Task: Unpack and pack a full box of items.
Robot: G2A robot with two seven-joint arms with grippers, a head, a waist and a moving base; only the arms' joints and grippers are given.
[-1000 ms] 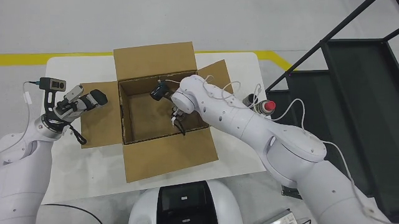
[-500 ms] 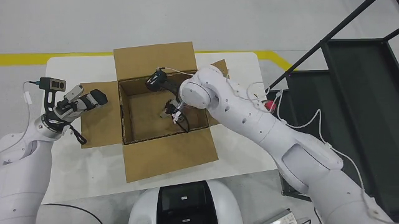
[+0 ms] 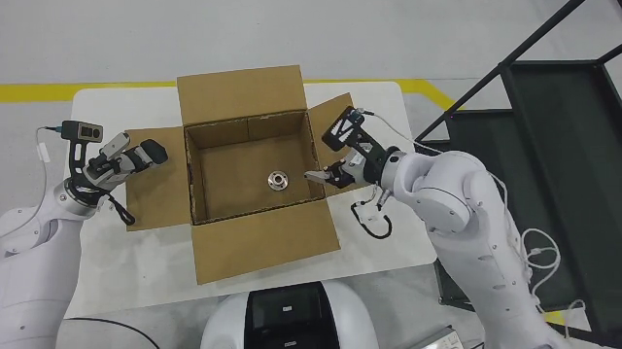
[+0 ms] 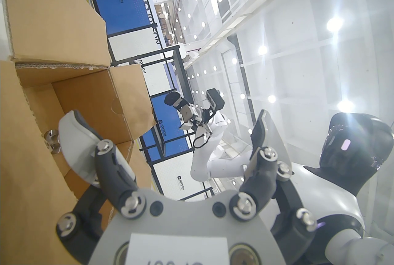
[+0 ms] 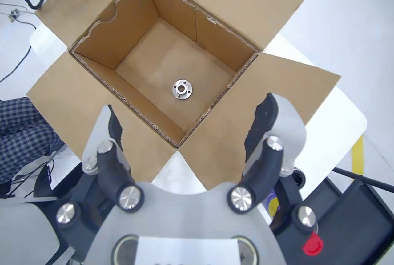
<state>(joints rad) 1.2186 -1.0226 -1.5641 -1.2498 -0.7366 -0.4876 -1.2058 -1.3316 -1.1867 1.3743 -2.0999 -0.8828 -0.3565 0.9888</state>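
White table is what you work at. On it stands a big brown cardboard box, in the middle, with all four flaps open. Your right gripper hangs over the right rim of the box, by the right flap. Its two fingers are spread wide and you hold nothing there. Your left gripper is over the left flap, also wide and holding nothing. On the box floor lies one small round silver metal ring piece, a bit right of the middle, touching no wall.
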